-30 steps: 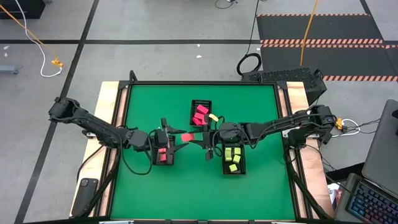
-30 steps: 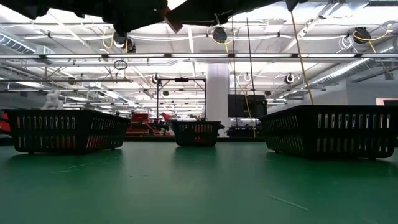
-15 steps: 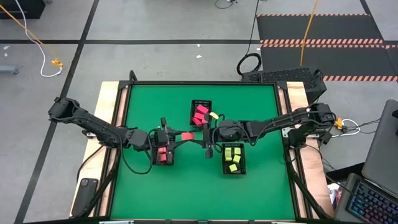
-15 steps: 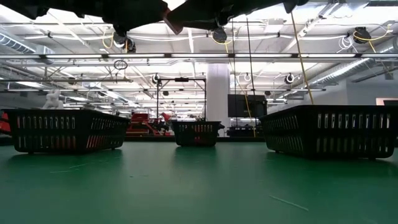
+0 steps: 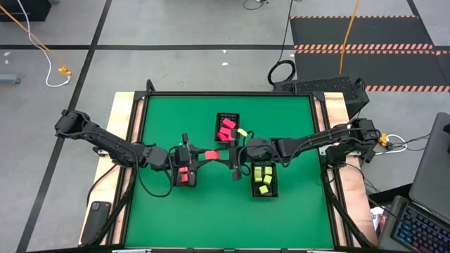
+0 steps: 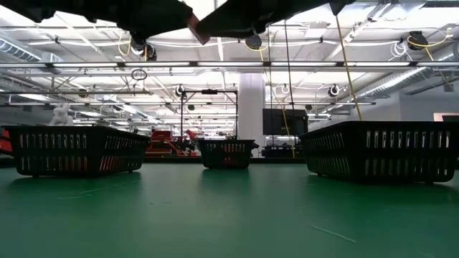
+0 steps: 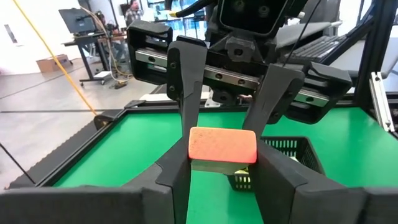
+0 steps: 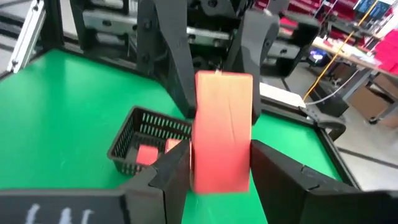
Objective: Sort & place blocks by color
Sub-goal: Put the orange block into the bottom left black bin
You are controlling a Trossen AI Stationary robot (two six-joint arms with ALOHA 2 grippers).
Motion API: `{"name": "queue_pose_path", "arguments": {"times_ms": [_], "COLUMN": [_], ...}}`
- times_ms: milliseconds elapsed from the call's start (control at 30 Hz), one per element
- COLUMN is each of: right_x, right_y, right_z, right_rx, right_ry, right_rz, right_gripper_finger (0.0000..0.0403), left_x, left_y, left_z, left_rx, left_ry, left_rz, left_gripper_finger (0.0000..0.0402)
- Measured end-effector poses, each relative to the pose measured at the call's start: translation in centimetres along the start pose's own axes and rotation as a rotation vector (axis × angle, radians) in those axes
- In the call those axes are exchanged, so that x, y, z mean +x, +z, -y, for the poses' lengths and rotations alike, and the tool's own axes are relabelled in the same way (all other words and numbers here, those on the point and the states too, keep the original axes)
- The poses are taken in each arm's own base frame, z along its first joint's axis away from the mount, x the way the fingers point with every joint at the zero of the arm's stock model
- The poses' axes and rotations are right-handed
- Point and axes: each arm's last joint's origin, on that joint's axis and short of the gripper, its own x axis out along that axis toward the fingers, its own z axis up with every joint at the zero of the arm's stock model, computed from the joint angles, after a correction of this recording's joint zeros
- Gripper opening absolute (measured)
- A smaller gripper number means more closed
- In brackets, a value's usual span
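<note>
A salmon-orange bar-shaped block [image 5: 211, 154] hangs in the air over the middle of the table, lying level between my two grippers. My left gripper [image 5: 202, 155] comes from the table's left and is shut on the bar's left end. My right gripper [image 5: 226, 155] comes from the right, its fingers on either side of the bar's right end. In the low view the block [image 6: 193, 18] shows only as a corner at the top edge under the dark arms. My left gripper pinches the bar's left end [image 7: 200, 149] between its two fingers, which lie level and point toward the table's right, along the bar. The bar is lifted clear of the table. My right gripper has the bar's other end [image 8: 205, 174] between its two fingers [image 8: 171, 171], level from the table's right. The fingers lie against its two long sides. No gap shows.
Three black trays stand on the green mat: one under my left gripper [image 5: 184, 176] with red blocks, one farther back [image 5: 226, 128] with pink-red blocks, one near right [image 5: 264, 180] with pale yellow blocks. A pale yellow block [image 5: 242, 132] lies beside the far tray.
My left gripper has shut on the bar's left end, having stood wider around it a second ago. Both arms have stayed in place, and the bar has stayed level between them.
</note>
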Motion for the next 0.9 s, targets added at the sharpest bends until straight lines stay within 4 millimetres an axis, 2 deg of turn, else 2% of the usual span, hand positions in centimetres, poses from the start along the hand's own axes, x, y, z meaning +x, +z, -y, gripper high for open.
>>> {"name": "queue_pose_path", "arguments": {"times_ms": [633, 900], "right_x": [-0.3, -0.7], "right_y": [-1.9, -3.0], "right_z": [-1.1, -1.4], "right_rx": [0.072, 0.076], "right_ry": [0.063, 0.083], "right_rz": [-0.210, -0.335], "right_gripper_finger": [0.0160, 0.0160], "left_x": [-0.2, -0.8], "left_y": [-0.4, -1.3], "left_z": [-0.3, -0.5], "left_rx": [-0.026, -0.111], "left_ry": [0.066, 0.074], "left_rz": [-0.059, -0.173], "left_gripper_finger": [0.0137, 0.0134]}}
